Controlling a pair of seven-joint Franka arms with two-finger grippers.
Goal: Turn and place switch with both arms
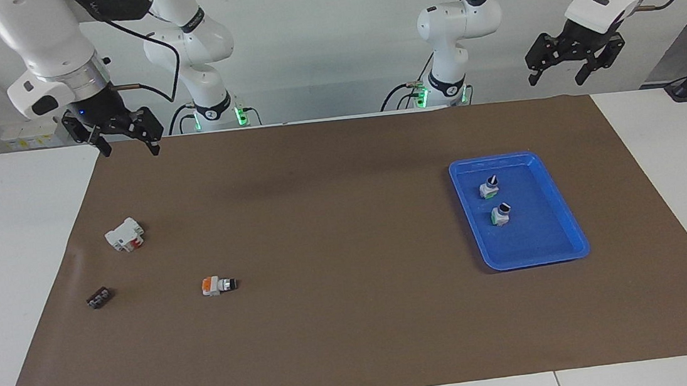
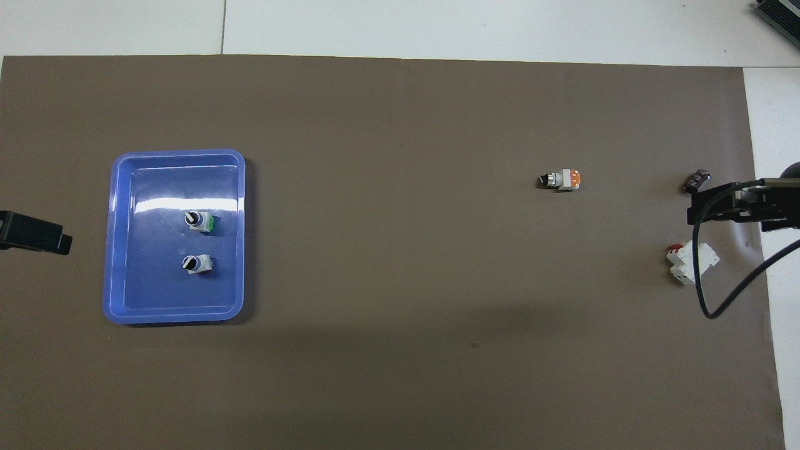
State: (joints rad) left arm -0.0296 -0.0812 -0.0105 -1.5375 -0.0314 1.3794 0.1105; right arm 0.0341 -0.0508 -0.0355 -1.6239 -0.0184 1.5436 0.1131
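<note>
Both grippers raised with jaws apart and nothing held; switch lying loose on the mat.

The switch point(image 1: 219, 285) lies on its side on the brown mat point(image 1: 355, 318) toward the right arm's end, orange face outward. The white block with a red part point(image 1: 124, 234) lies nearer to the robots, a small dark piece point(image 1: 99, 298) lies beside the switch, apart from it. Two more switches stand in the blue tray point(image 1: 564, 222); their knob settings appear turned, though this cannot be confirmed. The right gripper point(image 1: 122, 142) hangs over the mat's side edge; the left gripper point(image 1: 561, 73) waits above the table edge.
</note>
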